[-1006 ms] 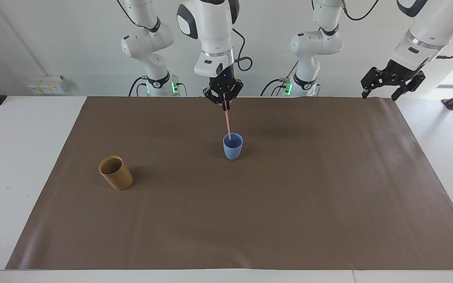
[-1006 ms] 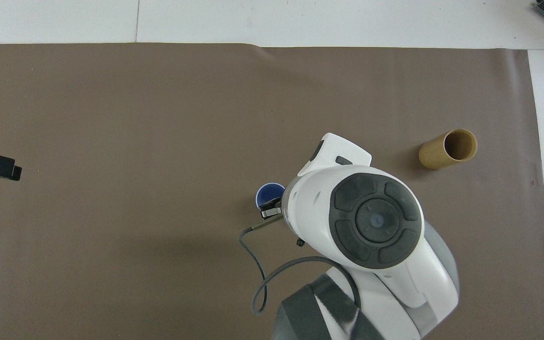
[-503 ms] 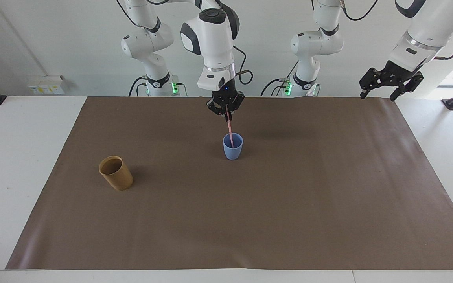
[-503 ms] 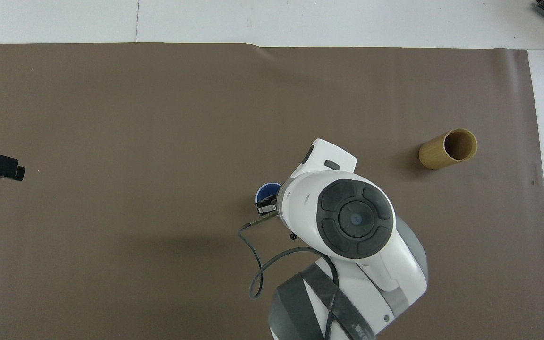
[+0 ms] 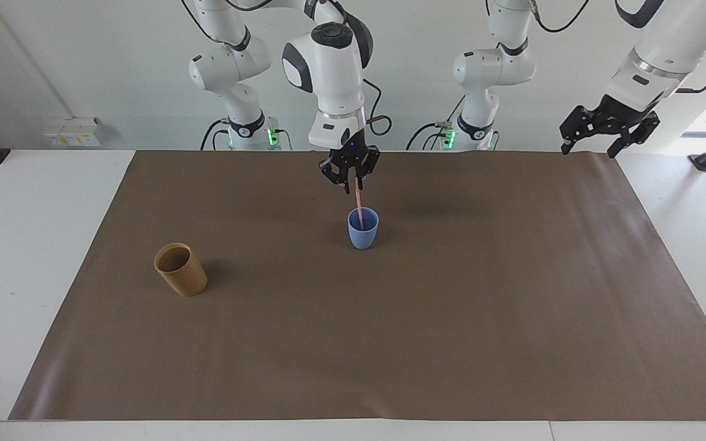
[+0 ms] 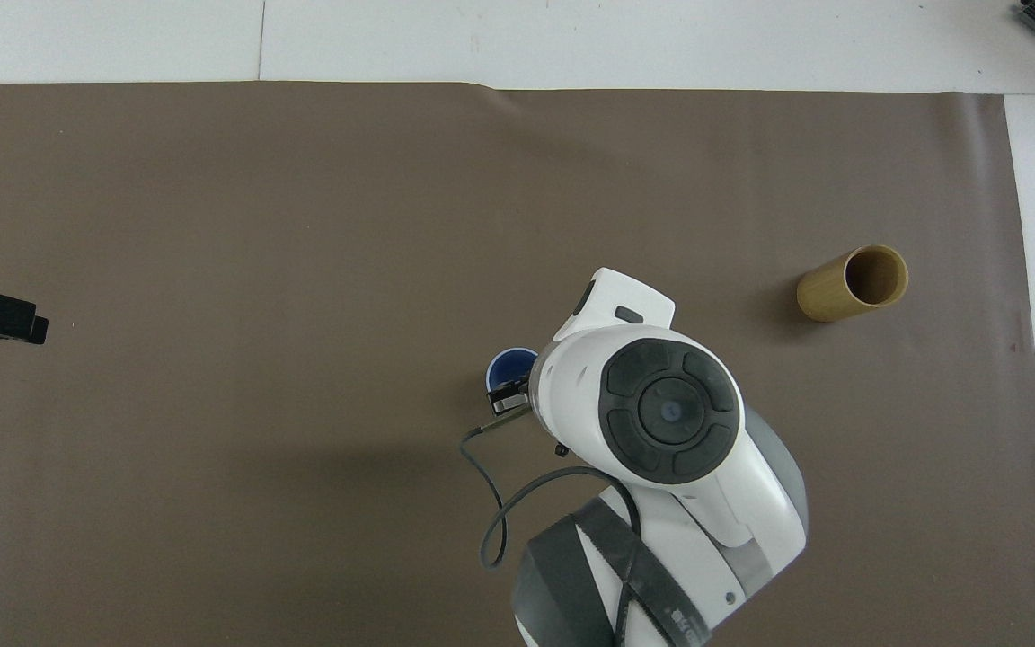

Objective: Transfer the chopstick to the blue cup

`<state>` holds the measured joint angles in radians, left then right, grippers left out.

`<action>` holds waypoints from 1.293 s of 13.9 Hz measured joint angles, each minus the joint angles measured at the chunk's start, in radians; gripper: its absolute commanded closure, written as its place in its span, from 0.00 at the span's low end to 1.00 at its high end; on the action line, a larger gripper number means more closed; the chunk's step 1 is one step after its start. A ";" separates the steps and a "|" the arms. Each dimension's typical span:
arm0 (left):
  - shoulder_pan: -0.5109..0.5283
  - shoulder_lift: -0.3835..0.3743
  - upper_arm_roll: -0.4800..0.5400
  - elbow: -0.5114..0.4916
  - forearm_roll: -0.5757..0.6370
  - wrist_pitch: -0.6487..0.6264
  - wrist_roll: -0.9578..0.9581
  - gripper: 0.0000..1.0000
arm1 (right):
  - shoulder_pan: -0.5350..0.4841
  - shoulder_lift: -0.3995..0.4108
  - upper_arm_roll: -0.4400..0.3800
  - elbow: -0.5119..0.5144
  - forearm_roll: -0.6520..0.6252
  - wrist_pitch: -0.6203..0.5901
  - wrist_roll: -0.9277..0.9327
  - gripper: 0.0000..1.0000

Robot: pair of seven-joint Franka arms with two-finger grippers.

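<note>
We see the chopstick [image 5: 360, 208] standing in the blue cup [image 5: 363, 229] mid-bench; our right gripper [image 5: 353, 185] hangs over it, jaws parted around its top. Our left gripper [image 5: 592, 147] waits, jaws spread.

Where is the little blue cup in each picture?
Facing view: the blue cup stands mid-mat, under the right hand, with the chopstick in it.
Overhead view: only part of its rim peeks out beside the right arm.
Shared landmark: the tan cup, toward the right arm's end.
</note>
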<state>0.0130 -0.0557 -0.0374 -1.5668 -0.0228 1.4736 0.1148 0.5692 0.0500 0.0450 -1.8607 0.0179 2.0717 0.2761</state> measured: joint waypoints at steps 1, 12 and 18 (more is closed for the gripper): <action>0.000 0.000 0.001 0.000 0.000 0.000 0.000 0.00 | 0.000 0.000 0.000 0.000 0.000 0.003 0.000 0.29; 0.002 0.000 0.005 0.000 0.000 0.000 0.000 0.00 | -0.174 -0.054 -0.024 0.120 0.000 -0.119 0.000 0.00; 0.002 0.000 0.005 0.000 0.000 0.000 0.000 0.00 | -0.386 -0.070 -0.037 0.231 0.000 -0.342 -0.001 0.00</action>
<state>0.0153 -0.0557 -0.0325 -1.5668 -0.0228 1.4736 0.1146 0.1831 -0.0204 0.0077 -1.6295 0.0175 1.7298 0.2749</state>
